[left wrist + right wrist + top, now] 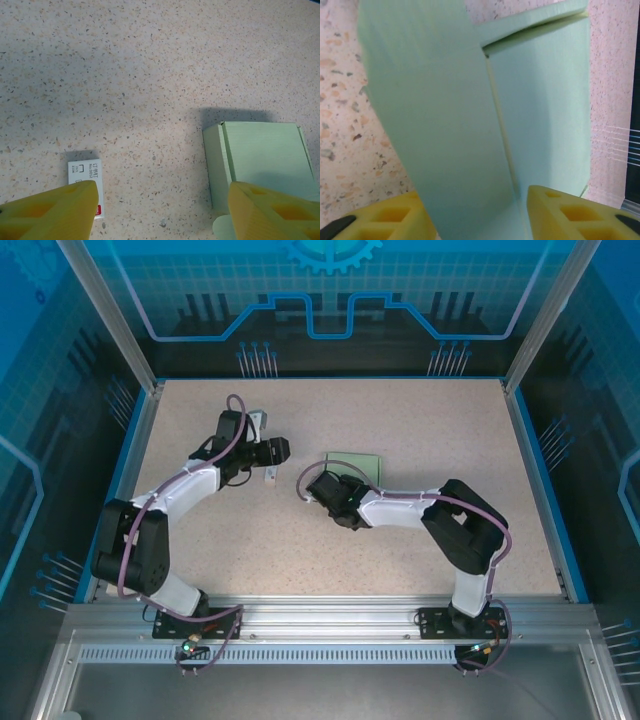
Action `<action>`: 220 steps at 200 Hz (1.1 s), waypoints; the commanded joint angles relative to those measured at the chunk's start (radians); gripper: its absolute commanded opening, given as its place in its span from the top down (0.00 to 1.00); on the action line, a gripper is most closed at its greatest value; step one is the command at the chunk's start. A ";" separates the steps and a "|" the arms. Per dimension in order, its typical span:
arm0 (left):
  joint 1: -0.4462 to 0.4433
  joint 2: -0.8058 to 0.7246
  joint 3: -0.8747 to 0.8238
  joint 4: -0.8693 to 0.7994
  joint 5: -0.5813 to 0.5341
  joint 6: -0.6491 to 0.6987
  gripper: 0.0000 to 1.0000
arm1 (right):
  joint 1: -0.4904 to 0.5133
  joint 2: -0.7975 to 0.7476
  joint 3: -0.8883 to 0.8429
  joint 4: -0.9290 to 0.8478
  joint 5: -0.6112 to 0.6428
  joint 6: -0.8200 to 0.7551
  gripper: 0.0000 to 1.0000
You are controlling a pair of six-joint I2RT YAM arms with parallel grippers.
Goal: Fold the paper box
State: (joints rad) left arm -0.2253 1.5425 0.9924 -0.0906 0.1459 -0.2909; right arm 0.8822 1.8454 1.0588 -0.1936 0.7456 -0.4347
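While the left gripper (162,192) hangs spread and empty, the right gripper (477,196) straddles the box (545,110) flap (435,110) at table (450,420) centre, likely to crease it; pinching unclear.

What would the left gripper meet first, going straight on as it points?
The left gripper would probably meet the table first, between the white tag and the paper box; depth is unclear.

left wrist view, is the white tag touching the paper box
No, the white tag lies apart from the paper box, with a stretch of bare table between them.
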 commanded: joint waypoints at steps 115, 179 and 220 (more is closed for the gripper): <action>0.009 -0.030 -0.118 0.049 -0.032 -0.040 0.31 | -0.041 -0.126 0.069 -0.140 -0.074 0.034 1.00; -0.018 -0.089 -0.248 0.167 -0.005 -0.131 0.33 | -0.103 -0.201 0.163 -0.313 -0.201 0.126 1.00; -0.020 -0.028 -0.219 0.142 -0.119 -0.112 0.31 | -0.136 -0.199 0.232 -0.408 -0.257 0.152 1.00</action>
State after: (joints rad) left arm -0.2436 1.4803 0.7544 0.0391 0.1116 -0.3946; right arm 0.7662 1.6604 1.2404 -0.5041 0.5453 -0.3214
